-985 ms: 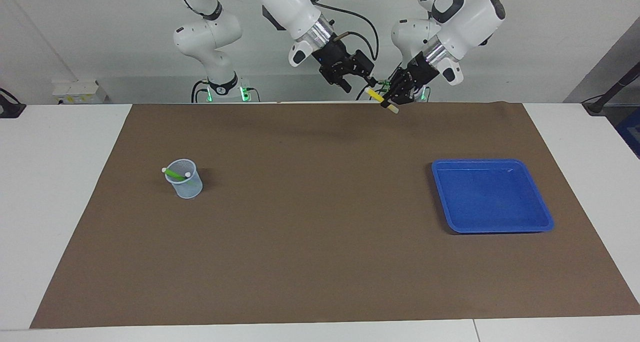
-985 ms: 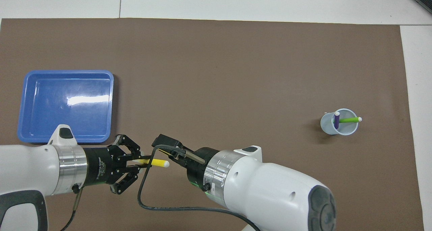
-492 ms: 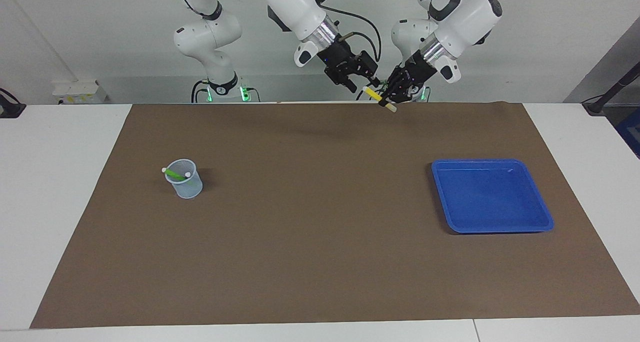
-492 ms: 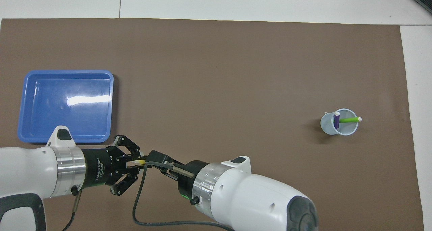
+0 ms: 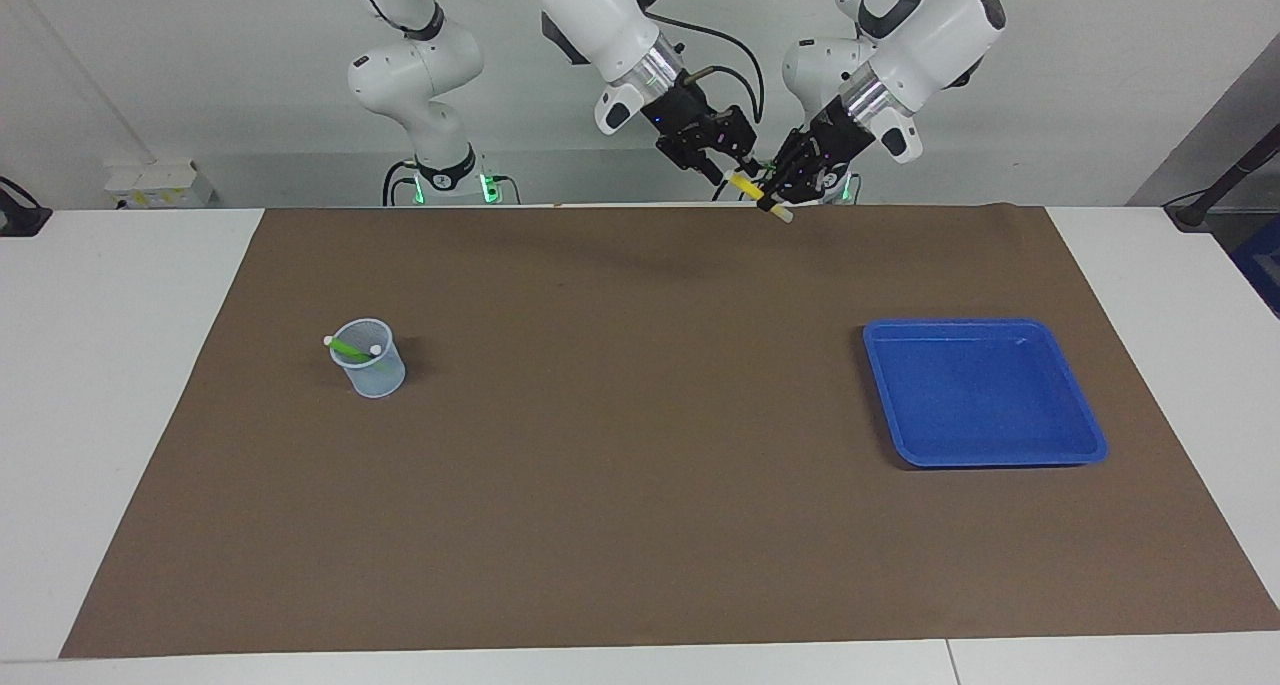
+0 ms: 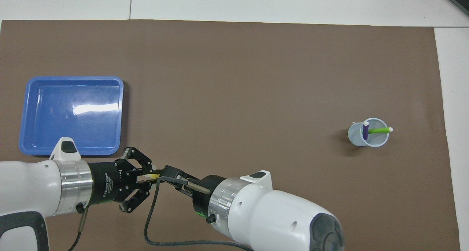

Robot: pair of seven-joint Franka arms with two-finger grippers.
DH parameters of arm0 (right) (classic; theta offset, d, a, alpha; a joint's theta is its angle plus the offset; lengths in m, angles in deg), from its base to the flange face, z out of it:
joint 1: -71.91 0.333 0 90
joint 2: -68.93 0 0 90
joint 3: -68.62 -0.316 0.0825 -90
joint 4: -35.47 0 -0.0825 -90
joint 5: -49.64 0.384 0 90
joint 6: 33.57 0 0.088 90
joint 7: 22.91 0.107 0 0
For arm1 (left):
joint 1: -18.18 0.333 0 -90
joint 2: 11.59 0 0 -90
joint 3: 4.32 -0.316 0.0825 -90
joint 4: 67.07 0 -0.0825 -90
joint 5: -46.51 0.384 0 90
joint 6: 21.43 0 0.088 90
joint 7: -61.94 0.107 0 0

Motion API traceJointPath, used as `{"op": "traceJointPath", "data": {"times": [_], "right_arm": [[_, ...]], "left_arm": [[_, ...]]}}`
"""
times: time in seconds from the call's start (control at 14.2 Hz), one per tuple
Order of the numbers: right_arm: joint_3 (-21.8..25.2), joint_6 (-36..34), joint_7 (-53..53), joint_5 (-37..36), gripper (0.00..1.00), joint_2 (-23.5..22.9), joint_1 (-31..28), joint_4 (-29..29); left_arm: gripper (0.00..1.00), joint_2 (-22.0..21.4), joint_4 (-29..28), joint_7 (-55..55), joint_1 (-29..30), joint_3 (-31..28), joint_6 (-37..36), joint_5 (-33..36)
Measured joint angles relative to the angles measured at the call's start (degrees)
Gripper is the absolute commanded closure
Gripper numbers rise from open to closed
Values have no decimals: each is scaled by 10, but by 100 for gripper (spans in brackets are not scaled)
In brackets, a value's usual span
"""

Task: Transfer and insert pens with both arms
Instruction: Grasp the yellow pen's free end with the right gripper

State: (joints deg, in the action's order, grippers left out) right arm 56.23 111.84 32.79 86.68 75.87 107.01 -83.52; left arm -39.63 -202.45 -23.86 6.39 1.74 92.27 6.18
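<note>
Where the two arms meet high over the mat's (image 5: 640, 435) robot-side edge in the facing view, the left gripper (image 5: 778, 193) slants down from its bent wrist and is clamped on the yellow pen (image 5: 760, 196). The pen's long axis runs diagonally, its pale end low and toward the left arm's end of the table (image 5: 130, 385), its yellow end toward the right gripper (image 5: 722, 162). That gripper angles down from the right arm's forearm, with its tips at the pen's yellow end; they have not yet closed on it. A cup (image 5: 370, 359) stands on the mat toward the right arm's end, with a green pen (image 5: 350, 348) lying across its mouth. A blue tray (image 5: 985, 393) sits toward the left arm's end.

Overhead view: both forearms lie nearly level and point at each other. The left gripper (image 6: 148, 178) has its links splayed and its tips pinched on the yellow pen (image 6: 153, 176), of which only a short stretch shows. The right gripper (image 6: 169, 172) covers the rest. Pen's axis runs along the table's length. The tray (image 6: 73, 80) lies just farther out than the left gripper. In the cup (image 6: 367, 133) a purple pen (image 6: 365, 131) stands upright and the green pen (image 6: 378, 130) leans over the rim.
</note>
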Motion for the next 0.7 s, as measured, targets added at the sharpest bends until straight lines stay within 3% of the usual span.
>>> {"op": "traceJointPath", "data": {"times": [0.14, 0.49, 0.7], "right_arm": [[0, 0, 0, 0, 51, 0, 0, 0], [0, 2, 0, 0, 100, 0, 0, 0], [0, 6, 0, 1, 100, 1, 0, 0]], "left_arm": [[100, 0, 0, -1, 0, 0, 0, -2], [100, 0, 0, -4, 0, 0, 0, -5], [100, -1, -1, -8, 0, 0, 1, -9]]}}
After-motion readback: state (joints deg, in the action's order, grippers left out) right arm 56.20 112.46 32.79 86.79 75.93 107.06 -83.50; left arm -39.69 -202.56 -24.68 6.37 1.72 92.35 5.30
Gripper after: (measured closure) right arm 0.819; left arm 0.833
